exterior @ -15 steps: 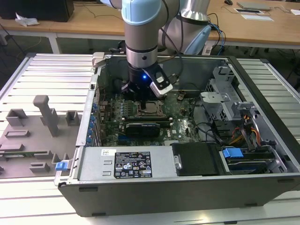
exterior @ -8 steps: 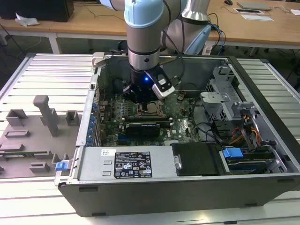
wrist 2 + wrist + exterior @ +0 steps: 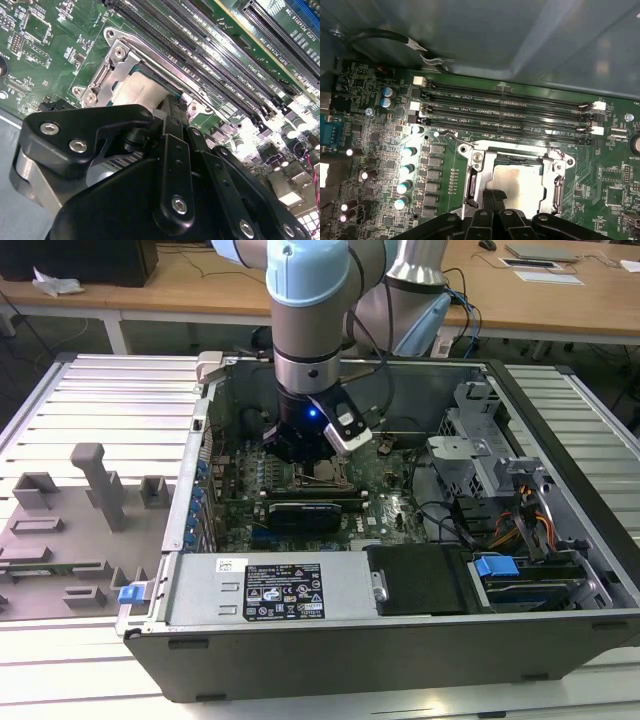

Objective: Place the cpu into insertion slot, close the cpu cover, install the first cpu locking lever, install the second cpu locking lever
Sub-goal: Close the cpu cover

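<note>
- The gripper (image 3: 492,196) hangs straight over the insertion slot (image 3: 515,160), deep inside the open computer case (image 3: 400,650); its tips look drawn together with nothing seen between them, which I judge suits pressing down rather than carrying
- The cpu (image 3: 520,185) lies flat in the slot, metal face up; placing looks done
- The cpu cover (image 3: 475,180) lies down around the chip, its window framing the metal face; the gripper's tips stand just over the cover's near edge, likely to hold it flat
- A thin bright lever (image 3: 165,70) runs along the slot's side nearest the memory slots (image 3: 505,107); whether it is latched I cannot tell
- The case rests on its side on the ribbed worktop (image 3: 100,400), so the slot faces upward
</note>
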`<state>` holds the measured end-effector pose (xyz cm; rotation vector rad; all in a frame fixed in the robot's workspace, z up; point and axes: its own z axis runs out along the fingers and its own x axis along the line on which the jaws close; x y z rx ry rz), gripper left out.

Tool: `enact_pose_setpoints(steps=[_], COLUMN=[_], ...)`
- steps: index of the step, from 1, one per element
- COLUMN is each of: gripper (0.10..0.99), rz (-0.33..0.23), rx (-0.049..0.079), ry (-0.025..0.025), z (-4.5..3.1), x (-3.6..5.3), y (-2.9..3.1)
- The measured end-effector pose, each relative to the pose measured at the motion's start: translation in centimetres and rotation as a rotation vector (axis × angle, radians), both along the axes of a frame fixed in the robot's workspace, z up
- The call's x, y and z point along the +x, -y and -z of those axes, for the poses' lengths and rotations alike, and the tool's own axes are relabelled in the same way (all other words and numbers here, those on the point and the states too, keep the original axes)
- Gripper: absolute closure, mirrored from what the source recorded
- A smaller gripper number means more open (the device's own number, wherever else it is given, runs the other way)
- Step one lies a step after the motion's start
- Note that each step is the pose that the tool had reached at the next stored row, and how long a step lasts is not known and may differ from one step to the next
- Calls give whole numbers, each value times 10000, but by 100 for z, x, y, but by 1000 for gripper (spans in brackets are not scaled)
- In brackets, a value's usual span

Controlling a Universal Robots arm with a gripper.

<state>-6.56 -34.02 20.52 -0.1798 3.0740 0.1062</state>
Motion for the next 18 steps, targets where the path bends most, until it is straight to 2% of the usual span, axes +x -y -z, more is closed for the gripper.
enact_pose_setpoints(steps=[8, 10, 15, 18], gripper=[980, 980, 980, 980], rz=[0, -1, 0, -2], rx=[18, 31, -25, -122], ry=[4, 12, 3, 4], z=[19, -1, -105, -131], x=[2, 3, 1, 9], y=[-1, -3, -1, -2])
